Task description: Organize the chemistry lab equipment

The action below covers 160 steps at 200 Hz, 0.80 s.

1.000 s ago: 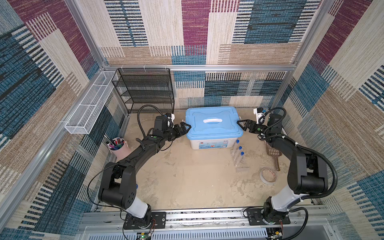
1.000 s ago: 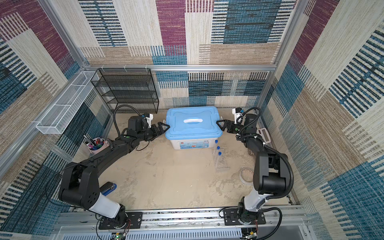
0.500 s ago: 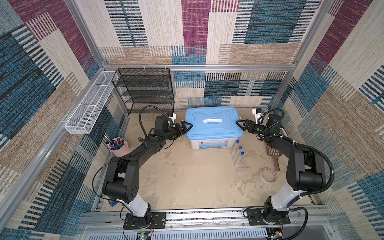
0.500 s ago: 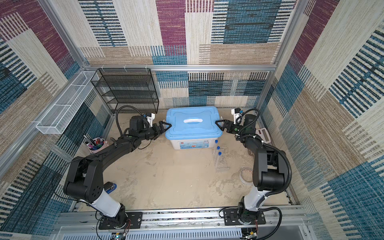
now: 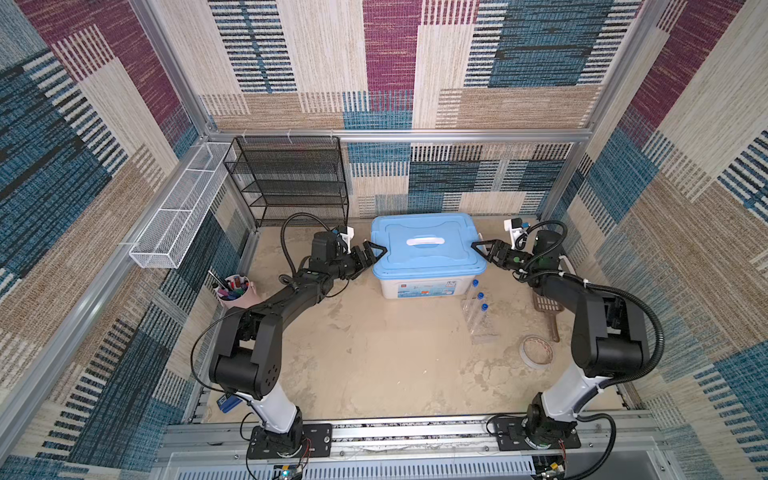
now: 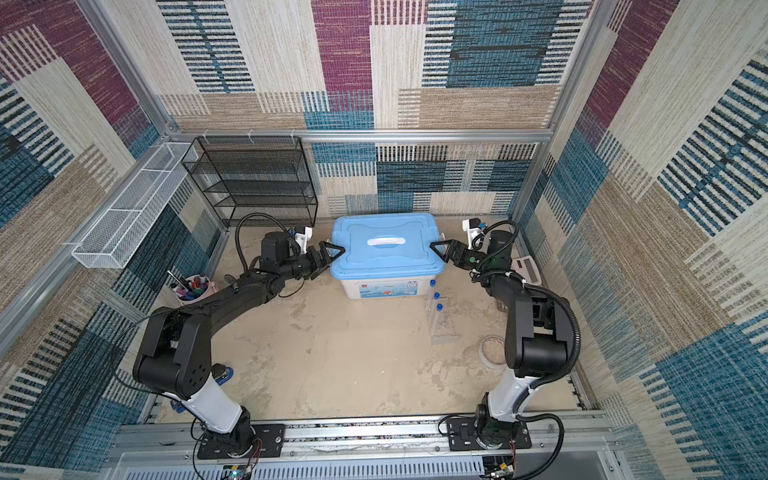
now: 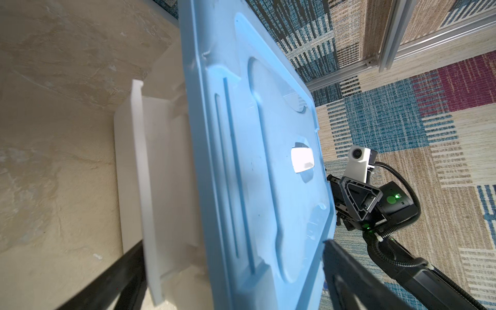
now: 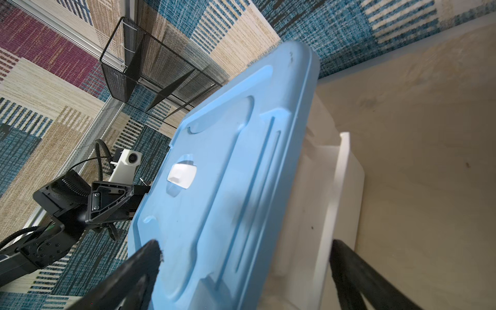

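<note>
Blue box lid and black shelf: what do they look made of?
Blue lid: likely moulded plastic, smooth and semi-matte, with pressed ribs and soft highlights. Black shelf: looks like painted metal mesh, matte, a see-through weave in a thin frame.

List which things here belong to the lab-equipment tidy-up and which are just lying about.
Job: blue-capped test tubes, clear rack, blue-lidded box (likely storage).
Lying about: pen cup, tape roll, brown scoop, calculator.

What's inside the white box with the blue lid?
Nothing inside shows: the blue plastic lid with its white handle covers the white plastic box completely.
</note>
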Available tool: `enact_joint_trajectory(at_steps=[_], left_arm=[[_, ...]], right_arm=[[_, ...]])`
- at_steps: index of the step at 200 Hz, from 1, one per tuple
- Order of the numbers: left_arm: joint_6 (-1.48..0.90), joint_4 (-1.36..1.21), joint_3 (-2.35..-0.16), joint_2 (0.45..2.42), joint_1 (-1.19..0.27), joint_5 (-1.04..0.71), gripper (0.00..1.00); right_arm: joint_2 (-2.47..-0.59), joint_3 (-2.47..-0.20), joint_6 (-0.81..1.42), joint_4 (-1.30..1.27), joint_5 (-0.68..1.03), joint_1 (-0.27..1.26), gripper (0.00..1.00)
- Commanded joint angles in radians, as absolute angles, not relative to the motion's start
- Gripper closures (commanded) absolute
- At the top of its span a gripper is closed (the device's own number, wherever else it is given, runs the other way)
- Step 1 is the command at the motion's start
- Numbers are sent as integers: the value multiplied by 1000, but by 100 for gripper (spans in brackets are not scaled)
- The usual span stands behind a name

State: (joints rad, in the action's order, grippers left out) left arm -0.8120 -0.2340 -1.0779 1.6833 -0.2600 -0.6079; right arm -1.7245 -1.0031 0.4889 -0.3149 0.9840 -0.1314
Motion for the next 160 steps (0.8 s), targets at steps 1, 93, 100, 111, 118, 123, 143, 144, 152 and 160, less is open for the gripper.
enact_joint_trajectory(at_steps=[1,93,100,111,118,123,143,144,152,160], left_arm=[[-832,-296,-1089,1690,-259,-626,1],[-771,-182,-1121,1661,-267,-588,19],[-763,-163,-1124,1657,-268,-548,19],[-750,-139,-1131,1654,-271,-536,20],[-744,-131,-1134,1652,-272,-530,20],[-742,-128,-1135,1652,-274,-527,21],[-740,-121,-1140,1655,-277,-523,22],[-740,-121,-1140,1655,-277,-524,22],[-740,-119,-1143,1656,-279,-525,22],[-738,-117,-1144,1657,-280,-524,22]], right_arm=[[-1731,-1006,540,-378,1033,-129,1],[-1684,-1025,512,-308,992,-129,12],[-1678,-1030,502,-293,983,-129,13],[-1672,-1037,489,-272,974,-129,13],[-1669,-1041,483,-262,968,-129,13],[-1669,-1043,482,-256,968,-129,13],[-1669,-1046,480,-247,971,-129,14],[-1668,-1045,480,-247,972,-129,14],[-1667,-1047,480,-245,977,-129,15],[-1663,-1048,475,-241,977,-129,15]])
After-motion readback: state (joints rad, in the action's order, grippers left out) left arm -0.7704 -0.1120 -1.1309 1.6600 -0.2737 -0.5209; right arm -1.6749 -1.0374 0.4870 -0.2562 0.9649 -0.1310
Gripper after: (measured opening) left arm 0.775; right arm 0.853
